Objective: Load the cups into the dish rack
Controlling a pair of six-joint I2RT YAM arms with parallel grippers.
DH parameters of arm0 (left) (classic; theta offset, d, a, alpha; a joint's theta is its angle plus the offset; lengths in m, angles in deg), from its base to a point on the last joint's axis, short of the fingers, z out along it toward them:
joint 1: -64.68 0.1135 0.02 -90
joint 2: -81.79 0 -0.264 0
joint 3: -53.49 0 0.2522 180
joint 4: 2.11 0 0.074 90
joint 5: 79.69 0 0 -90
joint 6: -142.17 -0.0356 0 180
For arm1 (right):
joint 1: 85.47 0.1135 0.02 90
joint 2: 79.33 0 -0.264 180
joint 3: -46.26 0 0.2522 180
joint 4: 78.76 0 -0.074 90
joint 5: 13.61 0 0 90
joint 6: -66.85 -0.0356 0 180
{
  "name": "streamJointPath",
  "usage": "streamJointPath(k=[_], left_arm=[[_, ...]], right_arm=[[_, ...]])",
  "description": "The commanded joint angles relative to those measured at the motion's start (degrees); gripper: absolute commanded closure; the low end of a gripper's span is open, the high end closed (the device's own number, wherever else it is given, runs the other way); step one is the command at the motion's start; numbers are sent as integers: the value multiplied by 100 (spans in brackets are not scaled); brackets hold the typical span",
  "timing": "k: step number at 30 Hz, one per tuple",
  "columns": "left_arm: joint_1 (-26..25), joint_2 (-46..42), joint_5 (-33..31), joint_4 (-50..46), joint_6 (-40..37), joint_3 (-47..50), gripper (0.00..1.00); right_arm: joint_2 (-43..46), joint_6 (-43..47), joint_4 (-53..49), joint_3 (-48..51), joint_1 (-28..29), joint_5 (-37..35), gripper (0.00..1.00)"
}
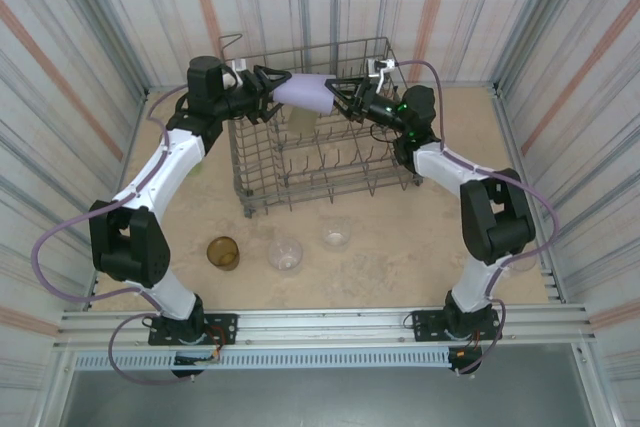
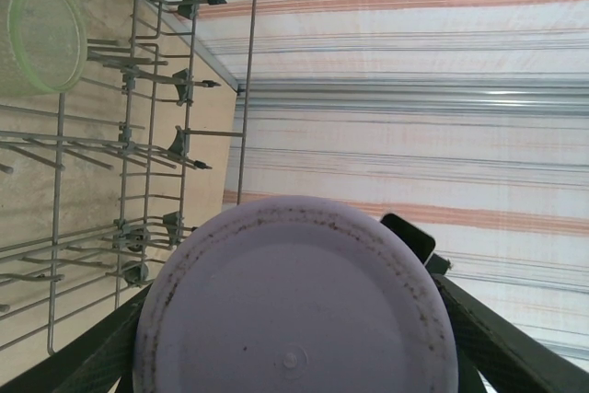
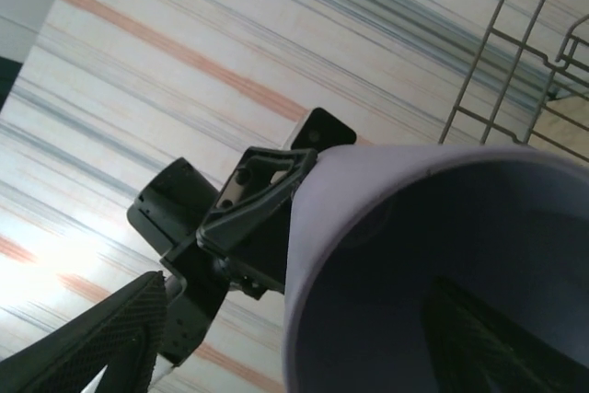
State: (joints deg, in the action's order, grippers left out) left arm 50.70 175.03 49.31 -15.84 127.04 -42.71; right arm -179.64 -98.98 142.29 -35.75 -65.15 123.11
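Fingers, left point(image 2: 511, 342): closed on the base of the lavender cup point(image 1: 303, 93), which is held on its side.
Fingers, right point(image 3: 101, 338): spread wide about the cup's rim, the outer one clear of the wall.
Cup position: held over the dish rack point(image 1: 240, 162).
Table point(image 1: 400, 247): amber cup point(image 1: 223, 252), clear cup point(image 1: 285, 254) and another clear cup point(image 1: 337, 237) stood before the rack.

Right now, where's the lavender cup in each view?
Top external: lavender cup on its side, top centre, above the far edge of the dish rack.
Left wrist: cup base facing the camera, lower centre; rack at left.
Right wrist: open mouth at right; rack upper right.
Shared landmark: the dish rack.
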Motion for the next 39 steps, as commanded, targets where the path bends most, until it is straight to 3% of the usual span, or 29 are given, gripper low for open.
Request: streamJointPath(k=[1, 4, 5, 11, 21, 39], left_arm=[[14, 37, 60, 10, -270, -368, 68], [18, 46, 22, -37, -357, -474, 68], [19, 47, 8, -66, -386, -497, 68], [19, 53, -141, -375, -704, -641, 69], [18, 97, -639, -1480, -1887, -1219, 70], [-99, 520, -1219, -2412, -3534, -1832, 71]], right_arm=[[620, 809, -979, 139, -72, 23, 18], [1015, 1460, -1801, 234, -110, -68, 9], [1160, 1639, -2110, 264, -122, -127, 0], [1878, 2669, -3947, 338, -158, -663, 1], [2837, 3573, -5720, 650, -204, -1677, 1], [3864, 4162, -7115, 1337, -203, -2923, 1]])
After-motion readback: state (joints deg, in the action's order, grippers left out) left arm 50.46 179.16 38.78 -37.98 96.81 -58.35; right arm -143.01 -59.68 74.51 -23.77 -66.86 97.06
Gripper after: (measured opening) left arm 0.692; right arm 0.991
